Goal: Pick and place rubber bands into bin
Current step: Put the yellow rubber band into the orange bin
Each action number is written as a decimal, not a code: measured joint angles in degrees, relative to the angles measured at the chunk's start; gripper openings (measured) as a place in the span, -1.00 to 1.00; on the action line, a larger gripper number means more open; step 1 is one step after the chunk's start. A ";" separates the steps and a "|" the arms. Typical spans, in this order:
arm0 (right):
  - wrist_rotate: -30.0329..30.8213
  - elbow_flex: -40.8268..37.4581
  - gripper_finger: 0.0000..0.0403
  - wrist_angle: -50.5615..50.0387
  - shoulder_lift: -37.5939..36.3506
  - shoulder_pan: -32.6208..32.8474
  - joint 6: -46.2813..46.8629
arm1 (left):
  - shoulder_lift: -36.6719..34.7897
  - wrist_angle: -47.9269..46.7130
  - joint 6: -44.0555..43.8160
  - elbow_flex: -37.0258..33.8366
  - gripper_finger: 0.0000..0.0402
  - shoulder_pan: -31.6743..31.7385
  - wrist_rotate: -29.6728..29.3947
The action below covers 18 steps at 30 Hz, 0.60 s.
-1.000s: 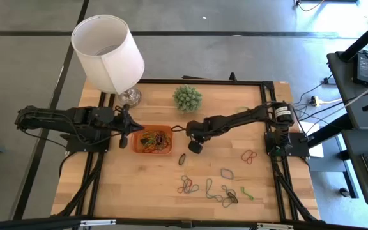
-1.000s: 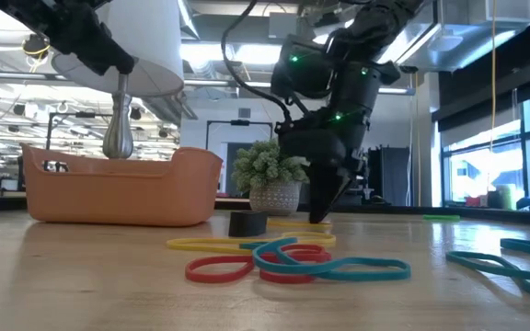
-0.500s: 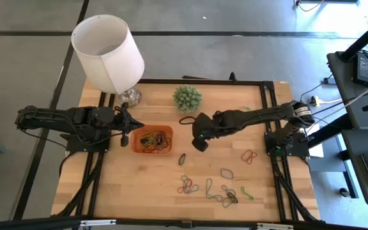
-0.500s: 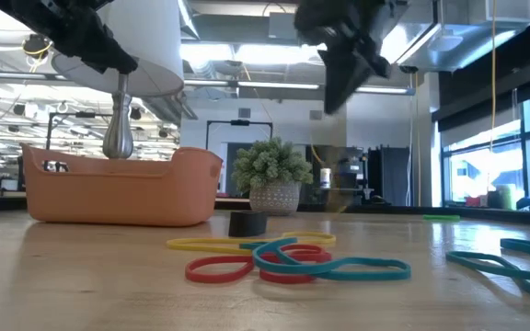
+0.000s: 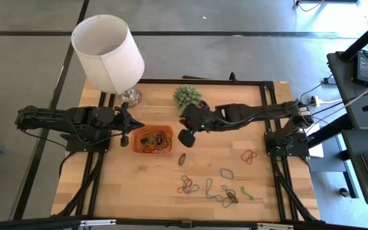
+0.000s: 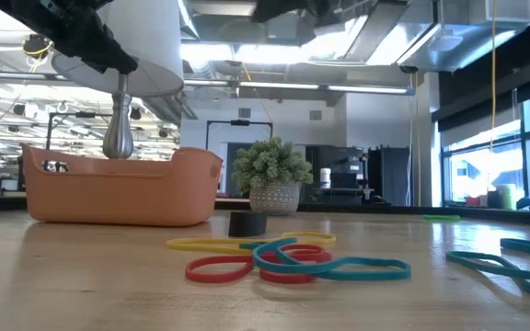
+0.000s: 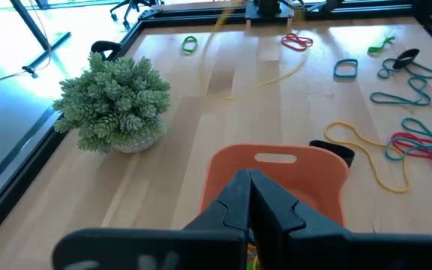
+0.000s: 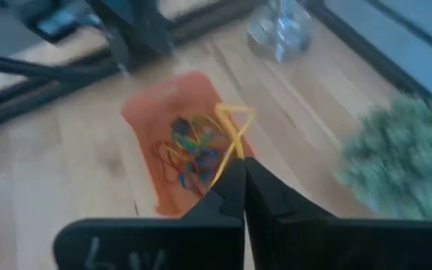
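The orange bin [image 5: 153,140] sits on the desk [image 5: 133,185], in front of the small potted plant [image 5: 187,97] and to the plant's left in the high view. It already holds a tangle of coloured rubber bands [image 5: 154,141].

The right pincer [image 8: 240,174] is closed on a yellow rubber band [image 8: 233,132]; in its wrist view the band loops up from the shut tips, with the bin just beyond them. In the high view the right pincer [image 5: 185,136] hangs just beside the bin's right end, in front of the plant.

The left pincer [image 5: 135,126] is closed and holds nothing, its tips at the bin's left end, on the plant side.

More loose rubber bands [image 5: 213,189] lie scattered well to the front and right of the bin. A dark one [image 5: 182,159] lies near the bin's front right corner and a red one [image 5: 249,155] farther right. The white lampshade [image 5: 107,52] stands behind the bin, to its left.

Half a second ago the right pincer was farther right, clear of the bin and directly in front of the plant; a second ago it was down at the desk, tips at the surface. It has since lifted out of the low view and swung toward the bin. The left arm has not moved.
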 joint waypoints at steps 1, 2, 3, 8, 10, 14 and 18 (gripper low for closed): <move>-0.02 0.00 -1.00 2.18 0.40 0.00 -0.99 | 0.02 0.00 -0.02 0.00 -0.98 0.01 0.02; -0.05 0.00 -1.00 3.35 0.96 0.00 -1.57 | 0.01 0.01 -0.04 0.00 -0.98 0.01 0.04; -0.03 0.00 -1.00 4.81 1.80 0.00 -2.24 | 0.00 0.14 -0.04 0.00 -0.97 0.00 0.14; -0.29 0.00 -1.00 11.72 6.56 0.13 -2.68 | 0.02 0.24 -0.09 0.02 -0.99 0.00 0.22; -1.08 0.00 -1.00 14.72 8.74 0.14 -2.68 | 0.00 0.28 -0.11 0.04 -0.99 0.00 0.22; -1.77 -0.02 -1.00 18.93 13.15 0.16 -2.64 | 0.00 0.22 -0.11 0.04 -0.99 0.00 0.21; -1.81 -0.04 -1.00 20.08 16.55 0.16 -2.37 | 0.00 0.19 -0.11 0.04 -0.97 0.00 0.22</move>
